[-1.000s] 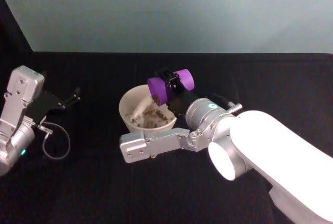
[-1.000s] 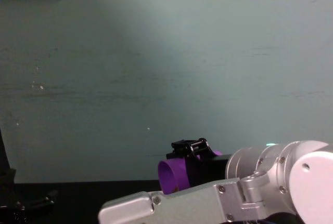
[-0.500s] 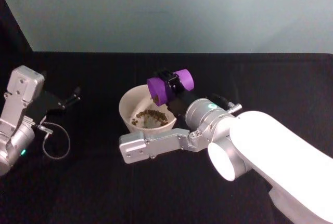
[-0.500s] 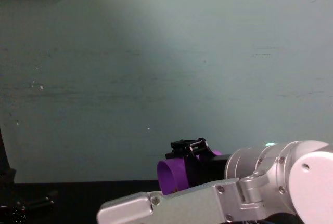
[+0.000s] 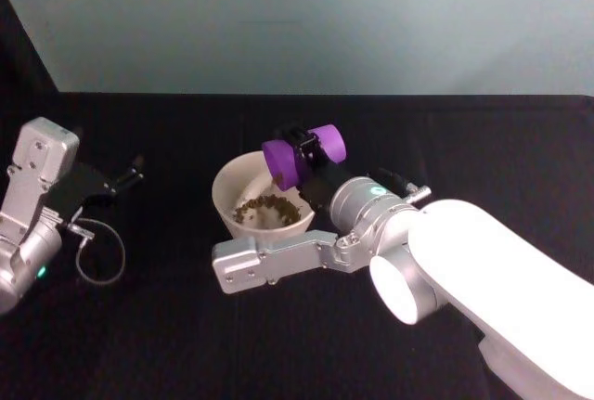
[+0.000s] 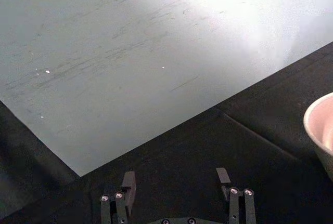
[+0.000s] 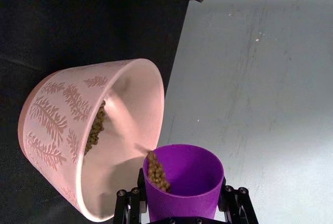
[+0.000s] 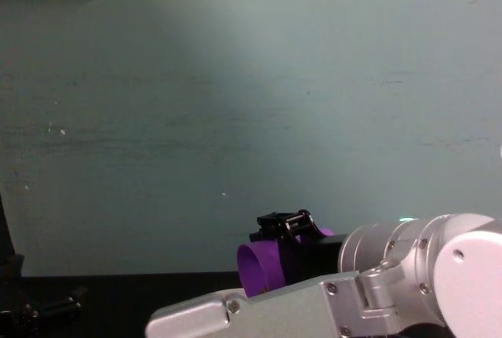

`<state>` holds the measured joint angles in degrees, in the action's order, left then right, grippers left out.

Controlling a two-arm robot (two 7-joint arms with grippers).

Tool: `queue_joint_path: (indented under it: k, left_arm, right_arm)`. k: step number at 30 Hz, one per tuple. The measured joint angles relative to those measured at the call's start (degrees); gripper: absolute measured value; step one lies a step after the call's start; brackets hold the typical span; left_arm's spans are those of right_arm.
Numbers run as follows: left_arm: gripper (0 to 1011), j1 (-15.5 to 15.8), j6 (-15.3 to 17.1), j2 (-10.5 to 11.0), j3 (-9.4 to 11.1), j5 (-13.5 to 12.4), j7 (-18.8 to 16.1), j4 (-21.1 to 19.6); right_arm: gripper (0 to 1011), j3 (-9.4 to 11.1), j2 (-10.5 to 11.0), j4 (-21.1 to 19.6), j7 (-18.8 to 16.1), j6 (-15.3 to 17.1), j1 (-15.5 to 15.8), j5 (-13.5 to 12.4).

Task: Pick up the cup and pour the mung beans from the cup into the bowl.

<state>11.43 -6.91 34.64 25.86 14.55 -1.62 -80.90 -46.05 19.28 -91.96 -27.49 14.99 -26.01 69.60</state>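
Some beans [image 7: 155, 172] cling at the lip of the cup [image 5: 278, 164]. The right gripper [image 5: 306, 149] clamps the cup on its side, mouth over the far right rim of the bowl [image 5: 223, 200].

Procedure: roll the wrist further so the mouth drops below level. Keep the lip inside the rim line. Turn slowly and keep the squeeze firm, since the tapered cup could slip.

The left gripper [image 6: 176, 180] is parked at far left, fingers spread, holding nothing.

Change from one second ago: a pale blur ran down into the bowl. Now it still runs. Cup pose is nearly unchanged.
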Motion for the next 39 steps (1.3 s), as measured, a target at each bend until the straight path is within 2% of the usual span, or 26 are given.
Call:
queue_joint_path:
  k: [39]
  left_arm:
    - [1000,0.00,0.00,0.00,0.00,0.00,0.00,0.00]
  right_arm:
    - [734,-0.48,0.22,-0.23,-0.94,0.18,-0.24,1.05]
